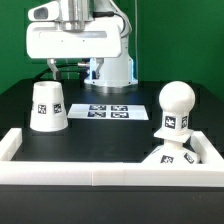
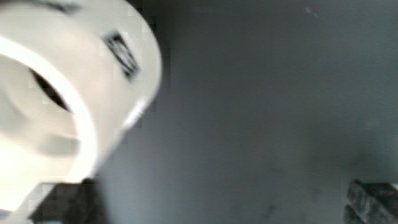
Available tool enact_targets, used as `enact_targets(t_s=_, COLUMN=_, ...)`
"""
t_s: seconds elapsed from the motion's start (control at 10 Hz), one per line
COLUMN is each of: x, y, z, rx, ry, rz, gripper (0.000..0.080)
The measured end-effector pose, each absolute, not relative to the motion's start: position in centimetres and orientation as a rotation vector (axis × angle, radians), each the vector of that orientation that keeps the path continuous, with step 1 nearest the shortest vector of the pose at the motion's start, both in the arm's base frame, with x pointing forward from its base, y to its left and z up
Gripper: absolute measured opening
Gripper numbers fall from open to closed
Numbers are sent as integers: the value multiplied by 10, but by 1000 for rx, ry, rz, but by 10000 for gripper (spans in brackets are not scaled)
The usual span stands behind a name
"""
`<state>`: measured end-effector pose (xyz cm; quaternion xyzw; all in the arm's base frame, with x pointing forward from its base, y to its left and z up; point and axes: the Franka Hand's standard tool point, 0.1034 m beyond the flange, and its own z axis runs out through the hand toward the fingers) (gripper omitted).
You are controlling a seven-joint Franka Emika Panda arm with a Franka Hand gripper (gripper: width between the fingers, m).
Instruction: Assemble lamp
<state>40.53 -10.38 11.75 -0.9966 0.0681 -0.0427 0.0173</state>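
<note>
Shade first: the white tapered plastic lamp shade (image 1: 47, 106) stands wide end down on the black table (image 1: 100, 135) at the exterior view's left, directly beneath the gripper (image 1: 68, 70). Its jaws are parted; the wrist view is blurred, though the shade (image 2: 71, 95) appears close. Centre lies the marker board (image 1: 108, 110). Rightward, the small rounded white bulb (image 1: 175, 110) sits upright on the low angular white base (image 1: 172, 158), inside the white fence (image 1: 100, 172).
</note>
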Motion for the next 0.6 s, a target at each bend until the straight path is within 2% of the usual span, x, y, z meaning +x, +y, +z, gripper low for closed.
enact_targets(t_s=0.2, x=396, y=-114, z=114, rx=-3097, ry=195, rz=-121, gripper=698)
enact_targets(t_s=0.6, x=396, y=-117, z=105, rx=-3107, ry=145, rz=-102, gripper=698)
